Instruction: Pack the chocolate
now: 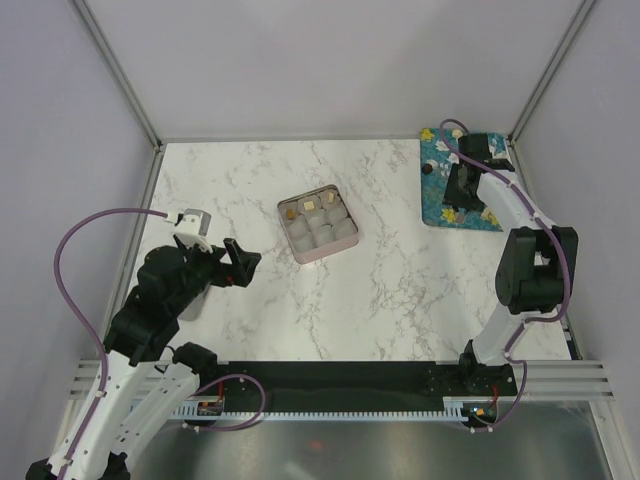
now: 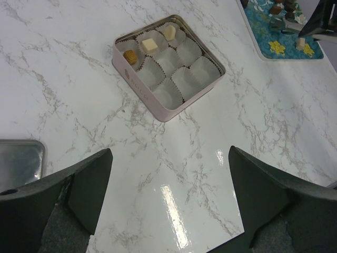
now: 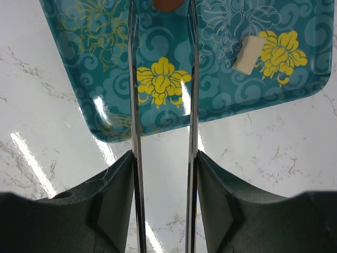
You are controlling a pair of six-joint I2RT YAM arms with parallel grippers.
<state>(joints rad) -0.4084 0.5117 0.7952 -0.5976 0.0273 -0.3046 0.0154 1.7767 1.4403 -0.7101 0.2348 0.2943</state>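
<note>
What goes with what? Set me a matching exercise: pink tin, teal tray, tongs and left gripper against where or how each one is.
1. pink tin
2. teal tray
3. tongs
4. left gripper

A. open, above the left side of the table
B. at the table's far right corner
C. between the fingers of the right gripper, reaching over the tray
D. mid-table, three chocolate pieces inside

Pairs: 1-D, 2-B, 3-C, 4-A

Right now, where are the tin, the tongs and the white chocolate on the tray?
tin point(image 2: 139, 83), left wrist view, on its pink near side wall.
tongs point(image 3: 134, 105), right wrist view, on the left blade.
white chocolate point(image 3: 248, 54), right wrist view, on the middle of the piece.
</note>
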